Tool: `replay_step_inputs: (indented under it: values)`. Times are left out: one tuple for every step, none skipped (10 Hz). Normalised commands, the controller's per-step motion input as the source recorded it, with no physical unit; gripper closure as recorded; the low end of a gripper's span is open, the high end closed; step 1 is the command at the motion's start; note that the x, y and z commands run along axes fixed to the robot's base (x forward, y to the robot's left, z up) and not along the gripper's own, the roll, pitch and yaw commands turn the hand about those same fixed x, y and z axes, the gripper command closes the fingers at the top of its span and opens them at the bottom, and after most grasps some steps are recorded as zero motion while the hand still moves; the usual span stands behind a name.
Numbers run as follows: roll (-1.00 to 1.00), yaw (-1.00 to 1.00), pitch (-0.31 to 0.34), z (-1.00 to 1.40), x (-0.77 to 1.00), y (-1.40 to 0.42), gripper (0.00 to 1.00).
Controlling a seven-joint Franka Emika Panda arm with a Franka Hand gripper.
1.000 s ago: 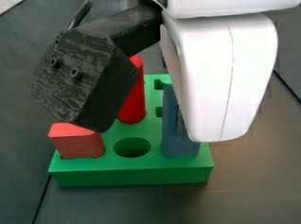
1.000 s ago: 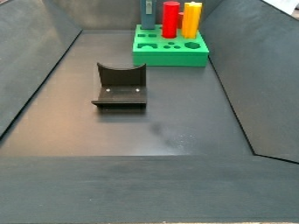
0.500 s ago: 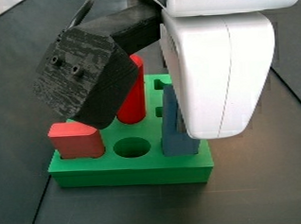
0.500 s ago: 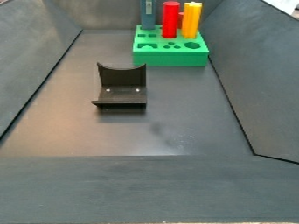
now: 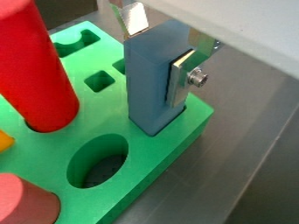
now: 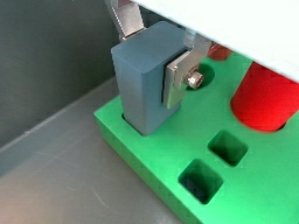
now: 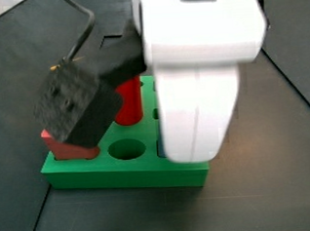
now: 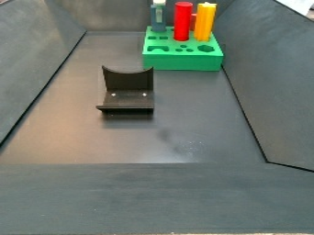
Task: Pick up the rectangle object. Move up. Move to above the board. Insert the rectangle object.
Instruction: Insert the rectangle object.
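Note:
The steel-blue rectangle object (image 5: 158, 79) stands upright with its lower end in a slot at a corner of the green board (image 5: 176, 144). It also shows in a wrist view (image 6: 146, 83) and in a side view (image 8: 157, 14). My gripper (image 5: 158, 48) straddles its upper part, one silver finger (image 5: 187, 74) flat against each broad face, shut on it. In a side view the white gripper body (image 7: 202, 76) hides the slab over the board (image 7: 122, 173).
A red cylinder (image 5: 35, 66), a yellow peg (image 8: 207, 20) and a salmon-pink block (image 7: 75, 146) stand in the board, with an open round hole (image 5: 100, 164). The fixture (image 8: 125, 90) stands on the dark floor mid-bin. Sloping bin walls enclose the floor.
The gripper body has shifted left and looms larger in a side view. The board with its pieces sits slightly further right in a side view. The slab stays between the fingers.

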Motion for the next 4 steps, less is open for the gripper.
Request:
replay_step_inputs:
  values:
    - [0.30,-0.26,-0.010,-0.74,-0.10,-0.15,1.00]
    - [0.28,-0.18,-0.007,-0.83,-0.02,-0.15,1.00]
    - [0.01,-0.18,0.106,0.00,0.04,0.00,1.00]
    - [0.00,0.00,0.000,0.00,0.00,0.00,1.00]
